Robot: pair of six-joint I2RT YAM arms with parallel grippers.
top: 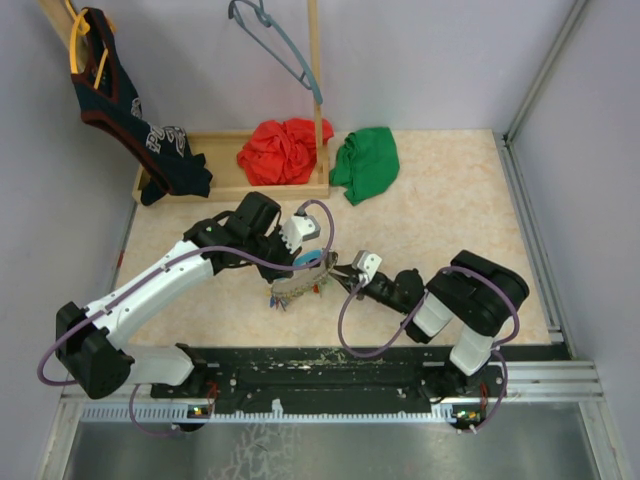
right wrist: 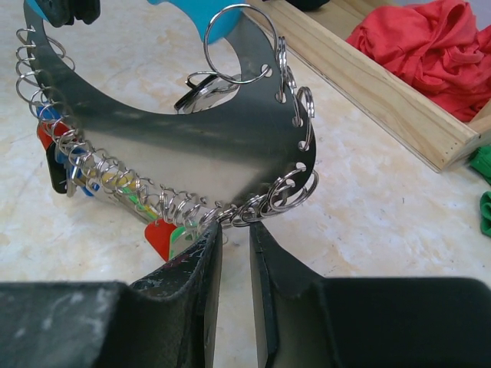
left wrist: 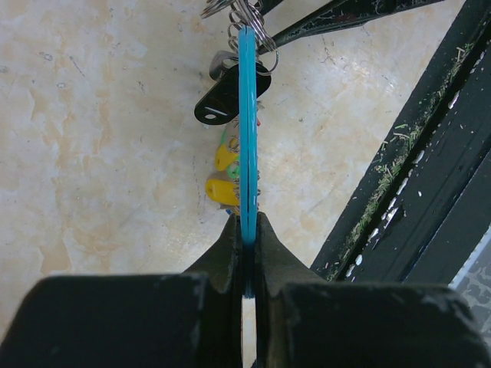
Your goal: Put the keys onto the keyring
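The keyring (top: 308,268) is a curved grey metal plate (right wrist: 192,138) with a light blue part (right wrist: 222,23), and many small split rings run along its edge. Keys with red (right wrist: 159,236), green, blue and yellow (left wrist: 222,190) tags hang from the rings under it. My left gripper (left wrist: 247,222) is shut on the blue edge (left wrist: 248,130) and holds the keyring upright just above the table. My right gripper (right wrist: 235,226) sits at the plate's lower rim, its jaws a narrow gap apart with the tips against the split rings (right wrist: 268,201) and nothing between them.
A wooden tray (top: 225,185) at the back holds a red cloth (top: 285,150). A green cloth (top: 365,162) lies beside it. A blue-grey hanger (top: 275,45) and a dark garment (top: 130,110) hang above. A black rail (left wrist: 430,192) runs along the near table edge.
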